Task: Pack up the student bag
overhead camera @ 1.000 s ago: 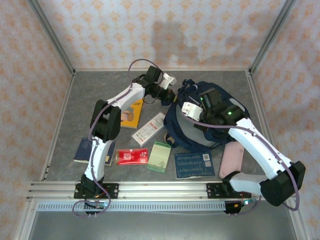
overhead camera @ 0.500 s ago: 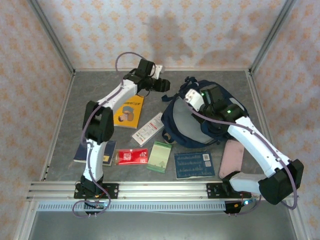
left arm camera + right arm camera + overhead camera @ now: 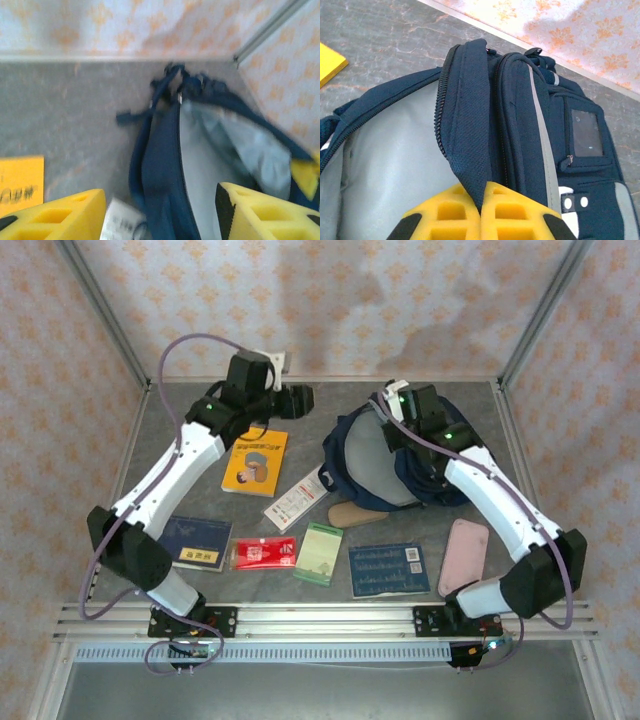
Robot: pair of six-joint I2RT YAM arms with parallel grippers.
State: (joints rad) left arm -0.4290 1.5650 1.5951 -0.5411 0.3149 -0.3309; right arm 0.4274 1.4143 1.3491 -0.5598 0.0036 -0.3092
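Observation:
The student bag (image 3: 415,475), navy with grey stripes, lies at the back right with its main compartment gaping and pale grey lining (image 3: 365,455) showing. My right gripper (image 3: 393,432) is shut on the navy flap beside the zipper and holds it up; in the right wrist view the yellow fingers (image 3: 482,202) pinch that flap of the bag (image 3: 520,125). My left gripper (image 3: 305,400) hovers open to the left of the bag, apart from it. In the left wrist view its yellow fingers (image 3: 60,215) stand wide, with the bag's rim (image 3: 160,165) ahead between them.
On the grey table lie a yellow book (image 3: 255,462), a white packet (image 3: 297,497), a tan pouch (image 3: 355,513) by the bag's mouth, a green booklet (image 3: 320,553), a red packet (image 3: 263,552), a navy book (image 3: 195,542), a teal book (image 3: 388,570) and a pink case (image 3: 463,557). Patterned walls close three sides.
My left gripper opened, let go of the bag's edge and drew back to the left. My right gripper pulled the flap toward the back, widening the bag's mouth and uncovering the tan pouch.

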